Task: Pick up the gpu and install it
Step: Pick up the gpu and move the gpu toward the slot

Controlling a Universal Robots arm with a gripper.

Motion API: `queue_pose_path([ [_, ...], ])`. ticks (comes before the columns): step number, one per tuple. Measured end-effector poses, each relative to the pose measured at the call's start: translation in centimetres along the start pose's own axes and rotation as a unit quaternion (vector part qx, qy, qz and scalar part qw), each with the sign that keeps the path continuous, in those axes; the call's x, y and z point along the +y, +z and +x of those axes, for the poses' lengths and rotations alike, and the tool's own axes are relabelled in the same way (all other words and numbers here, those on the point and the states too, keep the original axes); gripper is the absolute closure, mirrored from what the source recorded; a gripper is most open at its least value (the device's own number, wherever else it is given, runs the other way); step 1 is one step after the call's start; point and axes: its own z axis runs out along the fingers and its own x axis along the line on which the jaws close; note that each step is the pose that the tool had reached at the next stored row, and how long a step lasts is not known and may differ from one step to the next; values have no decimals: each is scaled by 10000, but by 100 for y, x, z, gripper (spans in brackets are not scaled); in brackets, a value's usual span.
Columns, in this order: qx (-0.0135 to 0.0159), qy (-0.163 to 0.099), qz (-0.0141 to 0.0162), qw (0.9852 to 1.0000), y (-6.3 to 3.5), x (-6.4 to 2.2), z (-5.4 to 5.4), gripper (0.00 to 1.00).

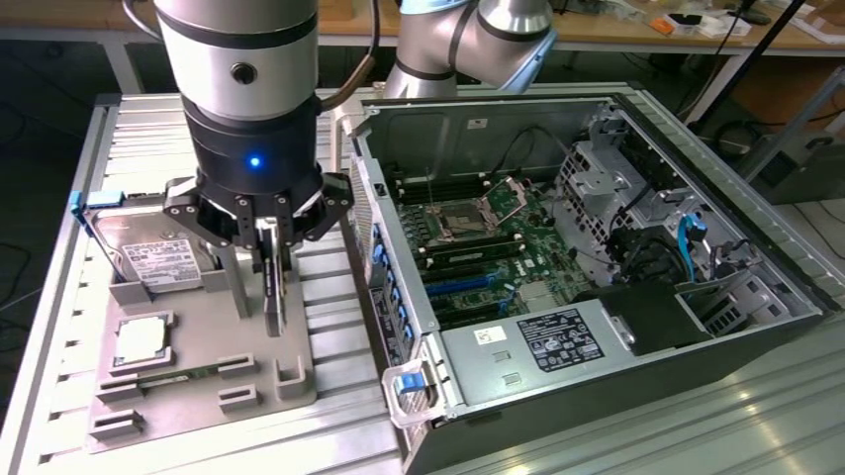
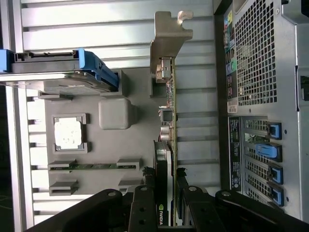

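The gpu (image 1: 275, 297) stands on edge over the grey parts tray (image 1: 198, 401), a thin dark card seen end-on. In the wrist view the gpu (image 2: 170, 101) runs away from me, with its silvery end bracket (image 2: 170, 38) at the far end. My gripper (image 1: 264, 282) comes straight down over the tray, shut on the card's upper edge, one finger on each face. The gripper (image 2: 166, 188) shows its black links on either side of the card. I cannot tell whether the card's lower edge still touches the tray.
The open computer case (image 1: 739, 327) lies on the exterior view's right, motherboard (image 1: 489, 247) exposed, its rear panel with blue slot latches (image 2: 268, 150) close beside the card. On the tray sit a hard drive (image 1: 152, 252), a CPU (image 1: 142, 338) and a memory stick (image 1: 172, 374).
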Motion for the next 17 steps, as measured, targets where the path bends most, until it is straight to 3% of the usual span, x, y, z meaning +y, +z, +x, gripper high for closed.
queue_pose_path([
  [17,0,0,0,10000,-173,7,5,73],
])
